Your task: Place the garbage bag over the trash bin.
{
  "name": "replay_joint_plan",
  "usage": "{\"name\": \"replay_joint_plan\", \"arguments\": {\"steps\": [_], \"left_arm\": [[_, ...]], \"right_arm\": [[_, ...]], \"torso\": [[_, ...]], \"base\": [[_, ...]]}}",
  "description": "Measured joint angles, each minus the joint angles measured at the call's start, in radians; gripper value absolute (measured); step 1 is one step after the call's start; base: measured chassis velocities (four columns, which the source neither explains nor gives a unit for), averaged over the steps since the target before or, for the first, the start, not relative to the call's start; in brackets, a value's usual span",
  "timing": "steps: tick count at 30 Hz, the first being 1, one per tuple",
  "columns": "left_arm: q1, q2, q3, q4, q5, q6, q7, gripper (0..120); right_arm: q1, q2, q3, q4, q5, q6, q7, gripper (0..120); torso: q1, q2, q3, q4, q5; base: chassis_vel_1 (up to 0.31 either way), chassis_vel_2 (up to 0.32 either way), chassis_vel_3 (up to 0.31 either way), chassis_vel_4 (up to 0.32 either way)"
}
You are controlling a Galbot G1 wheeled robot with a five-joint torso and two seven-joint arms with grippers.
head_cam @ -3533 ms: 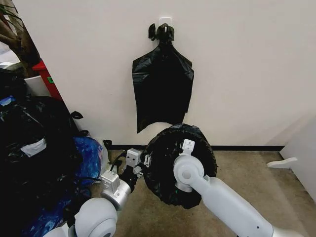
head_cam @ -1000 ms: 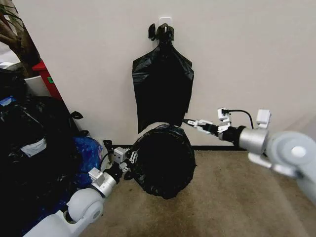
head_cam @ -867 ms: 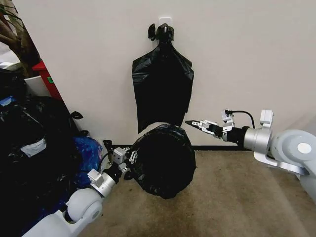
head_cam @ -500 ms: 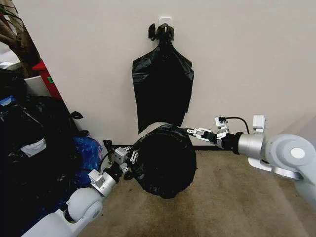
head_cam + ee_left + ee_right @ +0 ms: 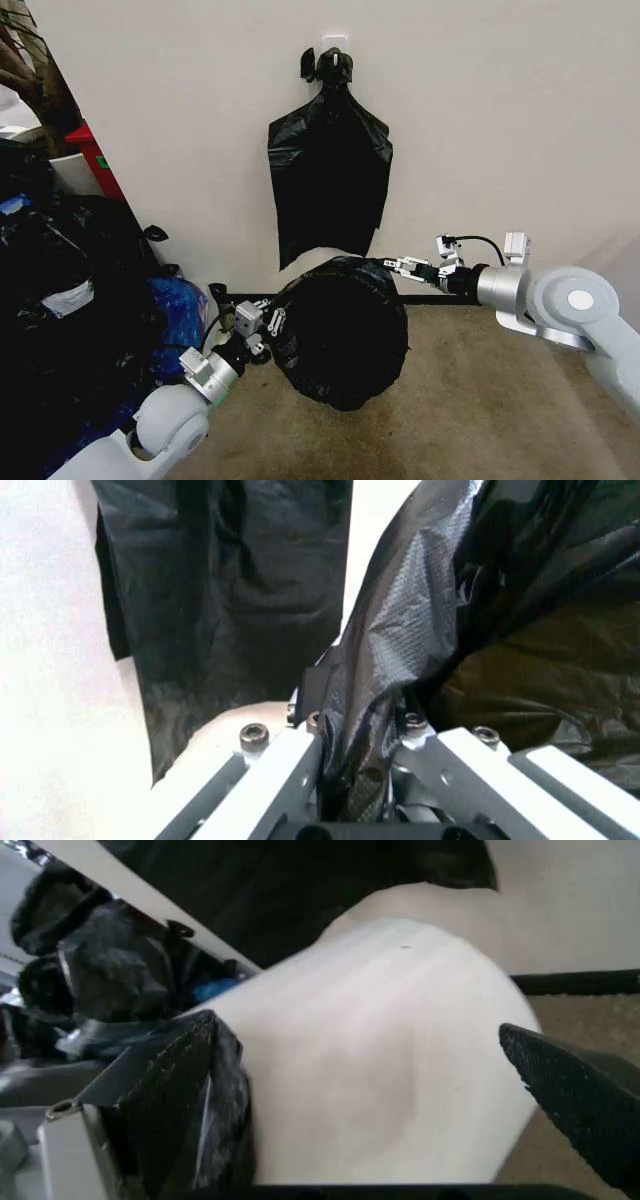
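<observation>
In the head view, a tan carpeted floor [image 5: 480, 400] met a plain white wall [image 5: 500, 130] with a dark baseboard. A flat bunch of black bags [image 5: 328, 180] hung from a hook on that wall, and a heap of bulging black bags [image 5: 60, 300] sat to the robot's left. The garbage bag [image 5: 340, 330] lay draped over the trash bin, hiding it from above, just below the hanging bunch. The left gripper [image 5: 262, 325] sat at the bag's left edge; the right gripper [image 5: 392, 265] reached to its upper right edge.

In the left wrist view, the left gripper's 2 fingers [image 5: 270, 772] were clamped on a fold of the garbage bag [image 5: 400, 645].

In the right wrist view, the right gripper's jaws stood apart on either side of the trash bin [image 5: 380, 1057], its smooth white wall bare there, with black bag film lying against 1 finger [image 5: 170, 1095].
</observation>
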State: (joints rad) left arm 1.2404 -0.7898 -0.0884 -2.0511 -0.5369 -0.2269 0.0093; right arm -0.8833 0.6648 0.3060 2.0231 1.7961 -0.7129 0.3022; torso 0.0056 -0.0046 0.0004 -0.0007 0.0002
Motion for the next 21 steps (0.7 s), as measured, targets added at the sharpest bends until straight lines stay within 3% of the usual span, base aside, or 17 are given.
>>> {"name": "replay_joint_plan", "arguments": {"steps": [13,21], "left_arm": [[0.018,0.007,-0.002,-0.051,-0.008,-0.010,0.012,1],[0.012,-0.001,-0.007,-0.008,-0.006,-0.008,0.016,1]], "right_arm": [[-0.017,0.008,-0.005,-0.058,-0.111,0.003,-0.044,100],[-0.032,-0.030,0.049,0.013,-0.083,0.014,-0.053,100]], "torso": [[0.000,0.000,0.000,0.0001,0.0001],[0.000,0.000,0.000,0.0001,-0.0004]], "base": [[0.000,0.000,0.000,0.000],[0.000,0.000,0.000,0.000]]}}
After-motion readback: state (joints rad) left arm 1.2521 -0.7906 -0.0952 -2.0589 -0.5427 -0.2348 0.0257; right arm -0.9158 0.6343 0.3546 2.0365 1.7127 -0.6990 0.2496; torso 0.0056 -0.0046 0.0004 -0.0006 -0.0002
